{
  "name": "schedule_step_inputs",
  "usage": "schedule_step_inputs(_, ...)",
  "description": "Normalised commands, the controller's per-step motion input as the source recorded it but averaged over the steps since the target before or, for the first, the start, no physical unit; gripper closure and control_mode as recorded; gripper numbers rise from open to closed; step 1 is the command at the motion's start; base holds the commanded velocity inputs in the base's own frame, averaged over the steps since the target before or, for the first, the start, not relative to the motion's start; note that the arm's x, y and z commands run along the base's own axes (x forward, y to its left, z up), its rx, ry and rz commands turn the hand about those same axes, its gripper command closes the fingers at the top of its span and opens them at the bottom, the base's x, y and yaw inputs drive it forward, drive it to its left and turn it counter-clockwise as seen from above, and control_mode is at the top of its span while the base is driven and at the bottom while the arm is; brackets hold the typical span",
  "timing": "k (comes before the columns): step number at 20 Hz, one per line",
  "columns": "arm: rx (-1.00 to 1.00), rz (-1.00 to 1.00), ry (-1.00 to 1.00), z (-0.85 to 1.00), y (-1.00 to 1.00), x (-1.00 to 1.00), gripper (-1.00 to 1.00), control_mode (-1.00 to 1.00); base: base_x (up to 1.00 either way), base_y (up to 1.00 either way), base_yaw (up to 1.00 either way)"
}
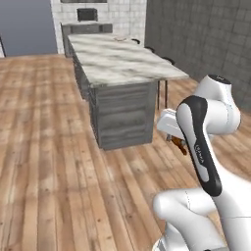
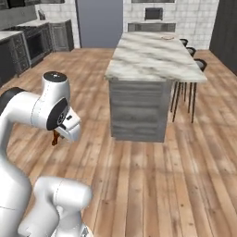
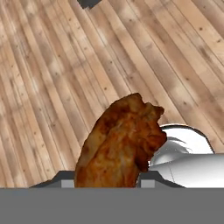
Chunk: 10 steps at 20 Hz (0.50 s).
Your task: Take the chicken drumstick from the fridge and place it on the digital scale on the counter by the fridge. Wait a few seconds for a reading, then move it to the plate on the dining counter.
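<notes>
Currently fingers (image 3: 107, 181) closing on the chicken drumstick (image 3: 120, 140), meat rising between them over the wooden floor (image 3: 57, 65), drumstick peeking beside the arm in the left base view, dining bench (image 1: 122, 61) standing well ahead, plate (image 2: 167, 38) lying at its far end.

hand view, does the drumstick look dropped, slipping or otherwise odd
Nothing stands out. The chicken drumstick sits up between the tool's tips, whole, with the wooden floor below it. In the base views it hangs under the hand, short of the dining counter, where the plate waits.
</notes>
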Motion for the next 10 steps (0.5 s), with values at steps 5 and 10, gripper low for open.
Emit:
schedule_step_inputs(5,0.00,0.00,0.00,0.00,0.00,0.00,1.00,1.00,0.84,-1.00,0.00)
schedule_step_inputs(10,0.00,0.00,0.00,0.00,0.00,0.00,1.00,1.00,0.82,-1.00,0.00)
